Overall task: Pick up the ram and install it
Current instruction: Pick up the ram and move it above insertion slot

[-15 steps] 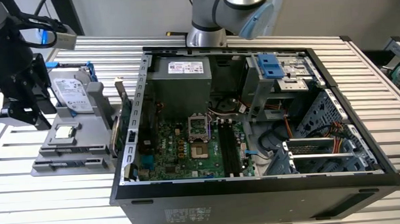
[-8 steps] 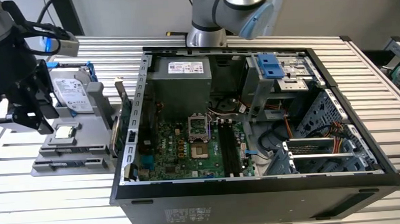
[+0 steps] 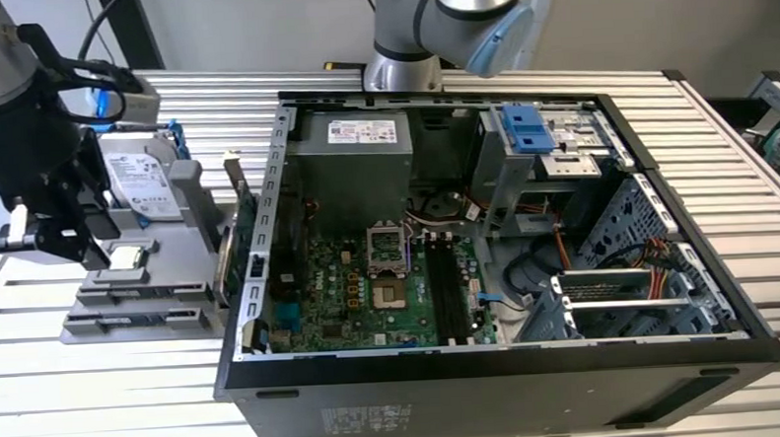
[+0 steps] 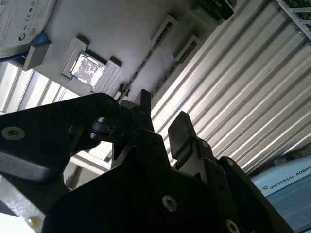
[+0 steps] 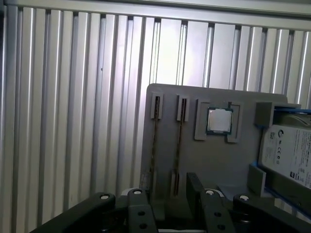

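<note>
The ribbed metal surface (image 3: pixel 737 154) carries an open desktop computer case (image 3: pixel 503 381) lying on its side, its green motherboard (image 3: pixel 354 299) facing up. In the exterior view, a grey parts holder (image 3: pixel 131 314) sits on the surface at the case's nine o'clock, just beside its wall. A silver hard drive (image 3: pixel 139 180) with blue rails stands at the holder's twelve o'clock end. The robot arm (image 3: pixel 3 107) hangs over the holder in that view, at the ten o'clock corner of the scene. The two ram sticks (image 5: pixel 155 145) stand on edge in narrow parallel slots of the holder, side by side, with the second stick (image 5: pixel 179 145) lying between the first and the square silver processor chip (image 5: pixel 218 120), which rests in its own recess. The gripper (image 4: pixel 163 114) hovers above the holder, nearest the ram sticks. Its black fingers (image 4: pixel 182 128) are spread apart, with nothing between them.
</note>
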